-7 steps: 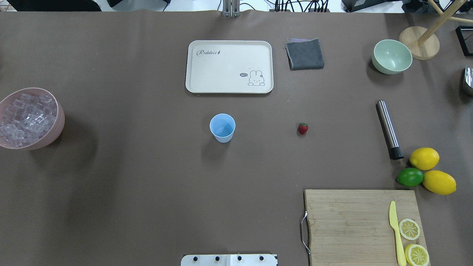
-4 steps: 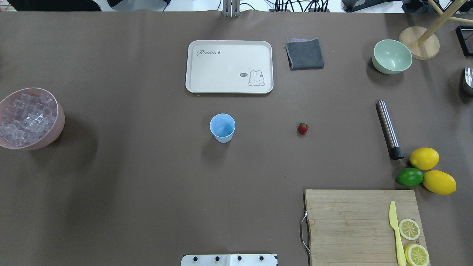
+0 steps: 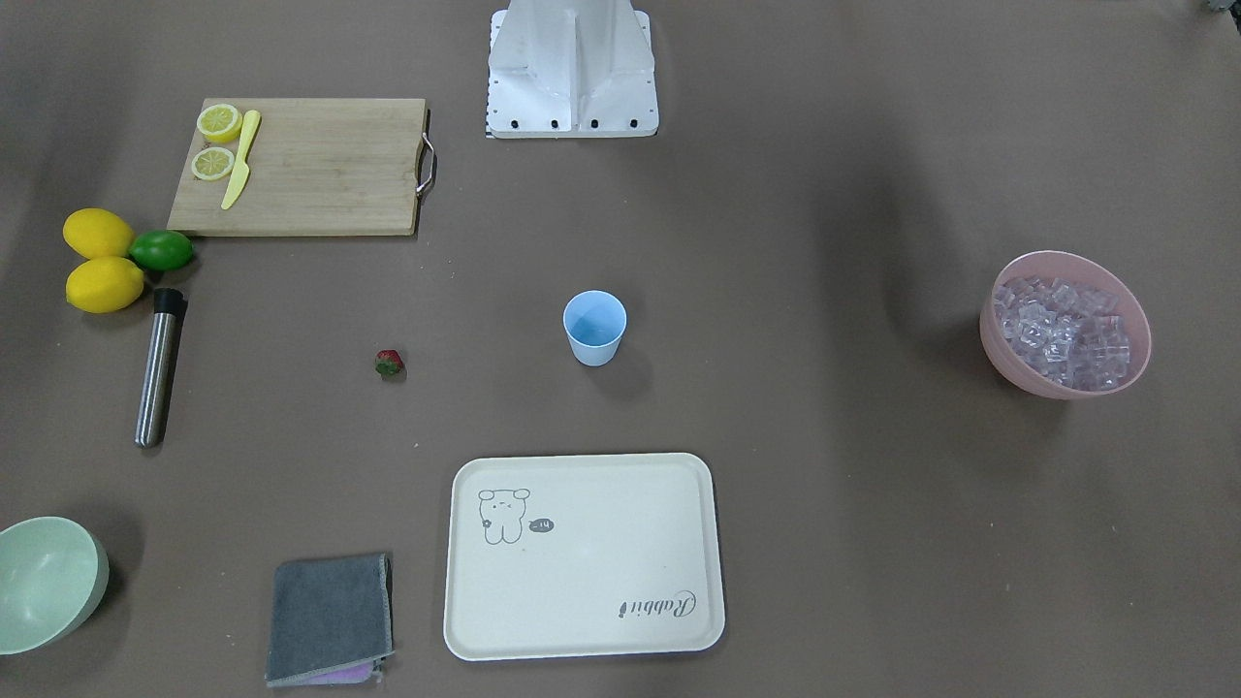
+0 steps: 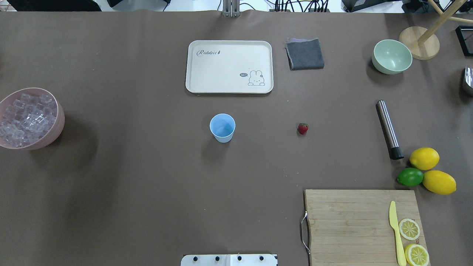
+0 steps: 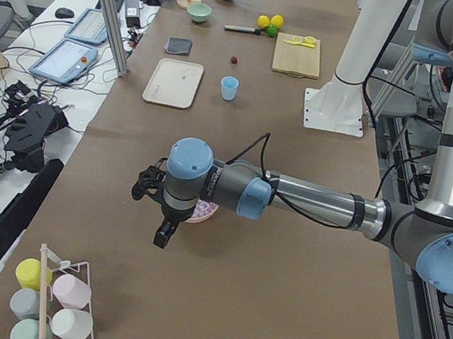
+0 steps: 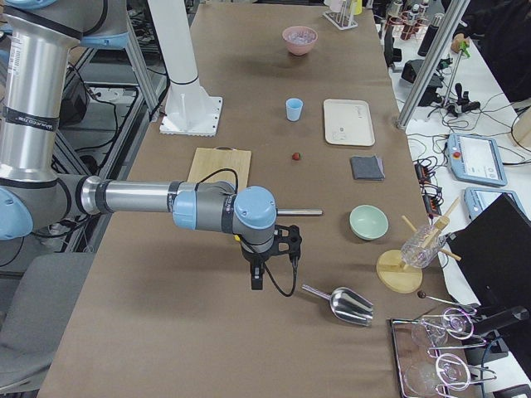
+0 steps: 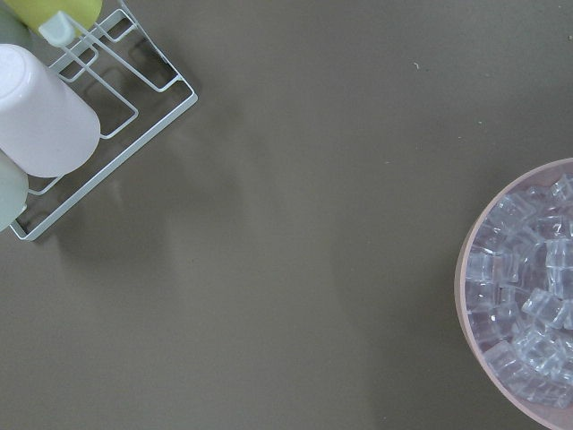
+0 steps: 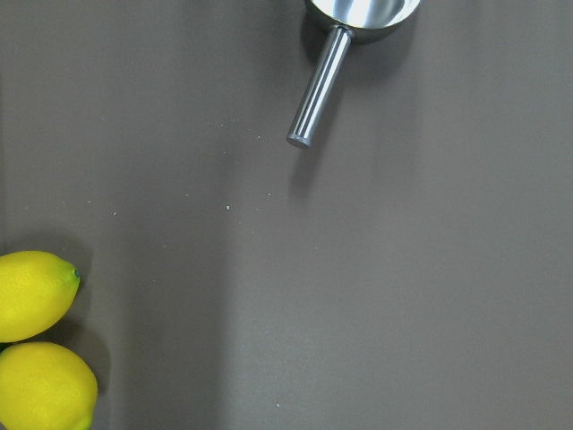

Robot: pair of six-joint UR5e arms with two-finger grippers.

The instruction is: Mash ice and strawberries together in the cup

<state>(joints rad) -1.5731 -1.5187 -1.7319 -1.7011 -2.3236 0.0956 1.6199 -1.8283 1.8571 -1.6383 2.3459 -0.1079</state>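
The pale-blue cup [image 4: 222,127] stands upright mid-table, and nothing shows inside it. The small red strawberry [image 4: 303,128] lies on the table to its right. Clear ice cubes [image 4: 26,118] fill a pink bowl [image 4: 60,122] at the top view's left edge, and the left wrist view shows the ice [image 7: 537,313] at its right edge. My left gripper [image 5: 161,235] hangs beside that bowl, over the table's left part. My right gripper [image 6: 257,278] hangs over the right part, near a steel scoop [image 6: 344,303]. Both show only in side views, so I cannot tell whether they are open or shut.
A steel muddler [image 4: 389,129], two lemons [image 4: 424,158], a lime [image 4: 410,177] and a cutting board [image 4: 347,221] with a yellow knife sit at the right. A cream tray [image 4: 229,66], grey cloth [image 4: 305,54] and green bowl [image 4: 391,56] lie farther back. A cup rack [image 7: 98,125] stands left of the ice bowl.
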